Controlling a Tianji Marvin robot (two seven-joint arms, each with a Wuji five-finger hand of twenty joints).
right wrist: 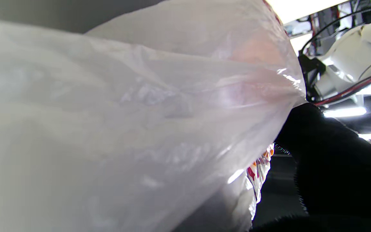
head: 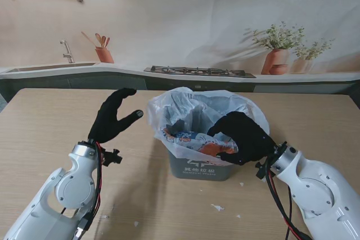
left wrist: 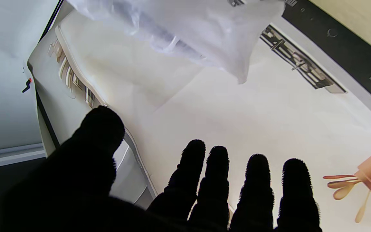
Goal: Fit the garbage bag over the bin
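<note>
Light wood-grain table with small white scraps near the front edge. Behind it, a printed kitchen backdrop: sink, stove, potted plants. Grey bin sits mid-table; white garbage bag is draped in and over it, puffed above the rim, colourful wrappers inside. Right hand opening at the bag's near-right edge; its wrist view is mostly plastic. Left hand just left of the bin, fingers spread, holding nothing.
</note>
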